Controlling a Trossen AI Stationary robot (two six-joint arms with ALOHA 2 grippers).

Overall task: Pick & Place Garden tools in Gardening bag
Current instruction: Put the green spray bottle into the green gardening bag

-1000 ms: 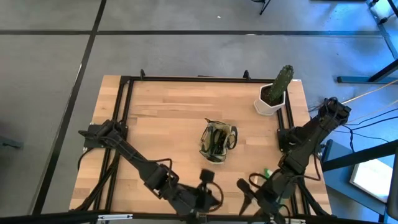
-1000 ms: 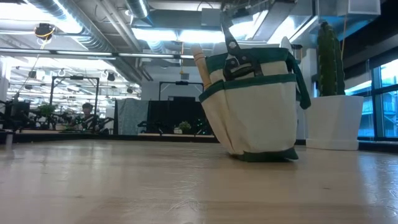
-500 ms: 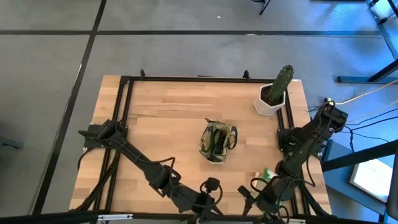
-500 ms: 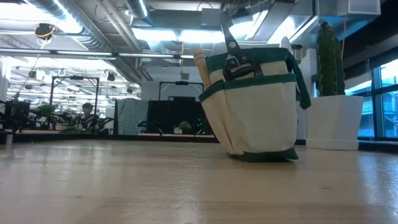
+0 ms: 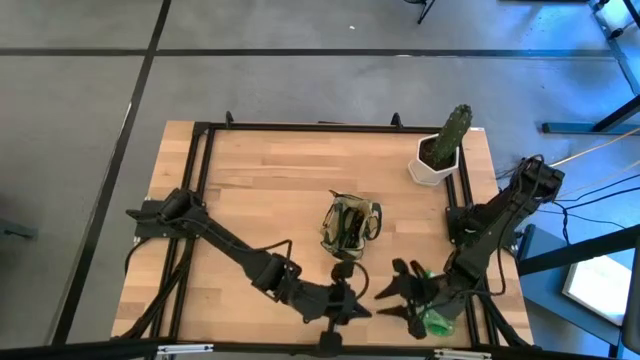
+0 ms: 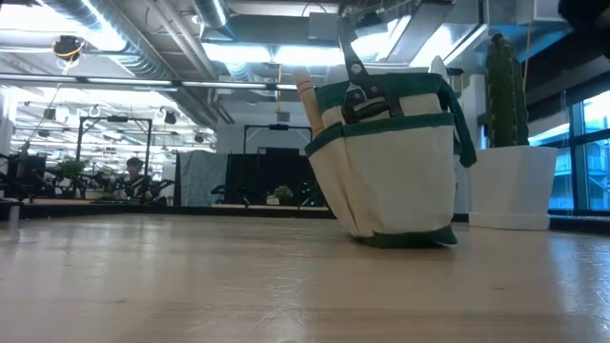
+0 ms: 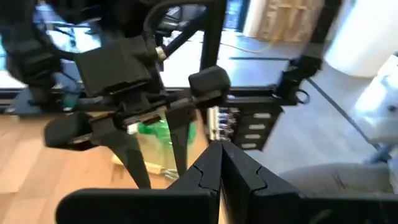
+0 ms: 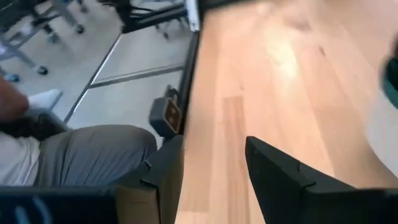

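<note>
Both arms are along the near edge. Left pincer (image 5: 338, 308) is shut, empty. Right pincer (image 5: 398, 296) gapes by the green spray bottle (image 5: 435, 320), with the gardening bag (image 5: 350, 226) mid-surface. Only the low view shows pruners (image 6: 358, 84) already inside.

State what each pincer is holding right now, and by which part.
Nothing is held. The left pincer is shut with nothing between its fingers; the right pincer is open over bare table, gripping nothing.
</note>
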